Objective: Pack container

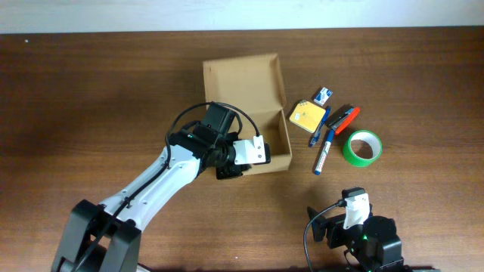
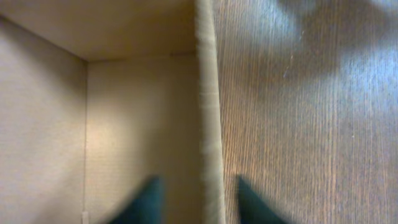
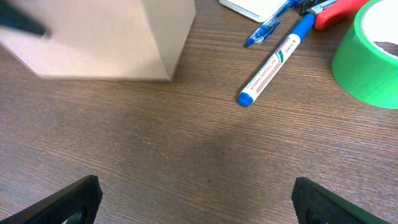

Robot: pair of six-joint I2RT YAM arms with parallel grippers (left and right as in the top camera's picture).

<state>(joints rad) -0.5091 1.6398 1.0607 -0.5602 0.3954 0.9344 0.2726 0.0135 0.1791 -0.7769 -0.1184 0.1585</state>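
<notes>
1. Overhead view only: the whole layout. The container sits at mid-table, slightly toward the far edge. The left arm reaches to its near wall, and the right gripper hangs back at the near edge of the table, well apart from the box.
2. Left wrist view only: a close look at the box rim. The left gripper straddles the near wall, one dark finger inside and the other outside over the wood. There is a sliver of gap on each side, so the jaws are parted and not pinching the cardboard.
3. Right wrist view only: the right fingers are spread wide over bare table, holding nothing. A box corner sits at top left.
4. The container is plain tan cardboard, shallow and rectangular. Its hinged flap lid stands open at the far side.
5. Contents: the interior in view shows only cardboard floor and walls. The left arm covers part of it from above.
6. Loose items lie on the table right of the box:
   - a yellow pad just beside it
   - a small blue-and-white item
   - a red-handled tool
   - a blue pen
   - a blue-capped marker
   - a green tape roll, farthest right
</notes>
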